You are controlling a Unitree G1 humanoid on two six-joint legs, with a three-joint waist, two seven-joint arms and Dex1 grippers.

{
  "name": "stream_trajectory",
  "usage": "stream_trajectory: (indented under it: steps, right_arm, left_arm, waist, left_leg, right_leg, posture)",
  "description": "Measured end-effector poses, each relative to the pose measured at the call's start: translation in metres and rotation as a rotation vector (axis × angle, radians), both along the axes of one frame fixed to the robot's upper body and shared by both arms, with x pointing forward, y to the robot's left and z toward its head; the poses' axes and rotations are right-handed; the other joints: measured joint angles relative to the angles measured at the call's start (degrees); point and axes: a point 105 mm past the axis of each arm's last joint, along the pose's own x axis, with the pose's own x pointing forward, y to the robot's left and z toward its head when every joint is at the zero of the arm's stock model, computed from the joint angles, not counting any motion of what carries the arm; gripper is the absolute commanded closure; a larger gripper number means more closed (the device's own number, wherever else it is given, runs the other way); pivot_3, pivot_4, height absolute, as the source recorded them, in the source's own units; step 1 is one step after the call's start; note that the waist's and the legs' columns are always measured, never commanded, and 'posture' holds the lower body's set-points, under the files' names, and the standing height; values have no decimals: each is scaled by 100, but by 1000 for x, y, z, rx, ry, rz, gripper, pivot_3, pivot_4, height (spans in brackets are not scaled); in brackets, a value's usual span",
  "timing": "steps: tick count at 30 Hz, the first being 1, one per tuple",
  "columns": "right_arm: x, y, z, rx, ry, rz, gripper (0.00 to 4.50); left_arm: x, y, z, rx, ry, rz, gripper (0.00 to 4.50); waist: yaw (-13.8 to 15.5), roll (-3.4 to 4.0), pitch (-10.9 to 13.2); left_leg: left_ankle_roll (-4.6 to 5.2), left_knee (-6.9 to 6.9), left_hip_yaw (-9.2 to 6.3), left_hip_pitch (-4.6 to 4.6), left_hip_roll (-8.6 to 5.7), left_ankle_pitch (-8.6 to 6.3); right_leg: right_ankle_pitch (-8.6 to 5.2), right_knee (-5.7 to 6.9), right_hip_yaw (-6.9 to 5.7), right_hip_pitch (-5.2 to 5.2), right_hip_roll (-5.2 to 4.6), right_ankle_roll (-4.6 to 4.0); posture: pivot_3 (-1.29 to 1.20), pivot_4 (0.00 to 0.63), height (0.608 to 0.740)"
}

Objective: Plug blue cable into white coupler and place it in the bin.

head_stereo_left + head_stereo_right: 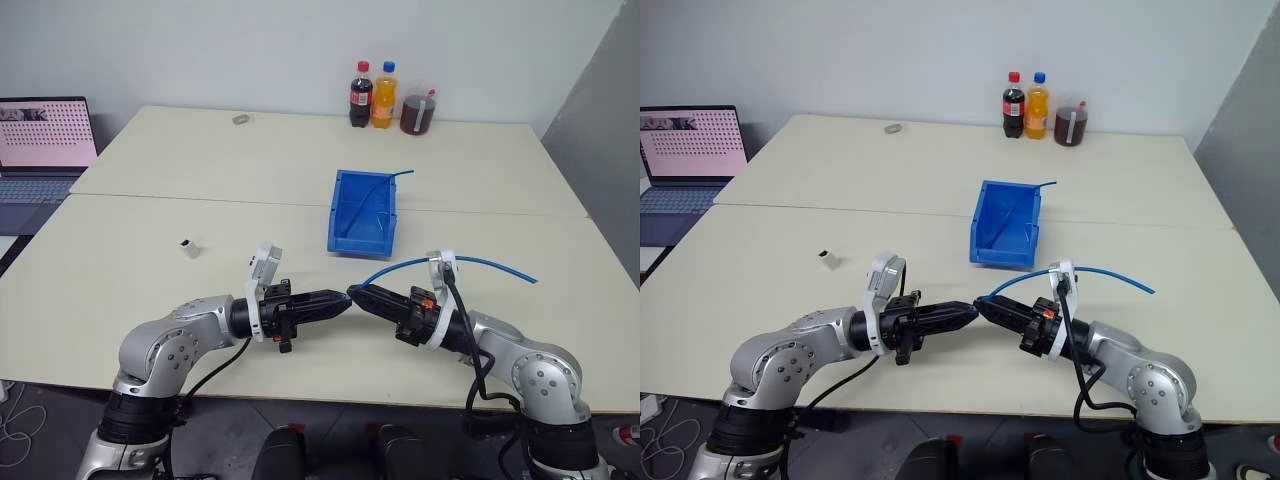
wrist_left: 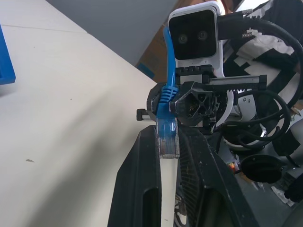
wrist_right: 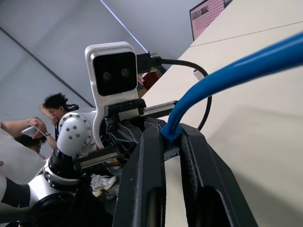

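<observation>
Nearest the robot, the two grippers meet tip to tip above the table's front edge, at about six o'clock in the head views. The left gripper (image 1: 338, 300) points toward three o'clock with its fingers pressed together on the clear plug at the end of the blue cable (image 2: 167, 137), as the left wrist view shows. The right gripper (image 1: 356, 293) points toward nine o'clock, clamped on the blue cable just behind that plug; from there the cable arcs out toward three o'clock and trails over the table (image 1: 150, 280).

The white coupler (image 1: 188, 247) stands alone on the table at about ten o'clock from the grippers, well apart from both and touched by neither. Farther back, near twelve o'clock, sits the bin (image 1: 345, 215), with a second strand of blue cable (image 1: 385, 182) lying in it and poking over its back rim. Two drink bottles (image 1: 385, 97) and a jug of dark liquid stand at the far edge, and a laptop (image 1: 45, 135) sits off at ten o'clock.

The risk, as I judge it: both grippers hold the same cable end, so neither is free for the coupler. If one lets go carelessly, the plug may twist or drop. The coupler is small and light, so a nudge could topple or push it, and a plug held askew would likely miss the socket.
</observation>
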Motion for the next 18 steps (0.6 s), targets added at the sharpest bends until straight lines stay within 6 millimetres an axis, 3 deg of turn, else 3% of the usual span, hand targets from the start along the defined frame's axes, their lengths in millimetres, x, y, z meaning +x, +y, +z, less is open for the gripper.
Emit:
stream_trajectory:
  steps: [13, 16, 18]
  right_arm:
    - [1, -2, -1, -22, -10, -9, 4366]
    - [3, -4, -1, -28, -20, -22, 4367]
    - [5, -7, -2, -46, -30, -40, 4367]
  left_arm:
    - [-6, 40, -44, 271, -47, 137, 786]
    - [3, 49, -48, 305, -114, 264, 189]
    - [18, 62, -53, 338, -189, 488, 0]
  waist:
    - [-25, 2, 5]
    - [-20, 2, 5]
    - [-9, 2, 5]
  left_leg:
    - [0, -7, 2, -2, 2, 0]
    - [0, -7, 2, -2, 2, 0]
    - [0, -7, 6, -2, 1, -1]
  right_leg:
    - [-5, -4, -2, -4, -6, -6]
    - [-5, -6, 0, -4, -9, -5]
    - [-3, -7, 3, -2, -14, -5]
  posture:
    - [0, 150, 740]
    - [0, 150, 740]
    - [0, 150, 740]
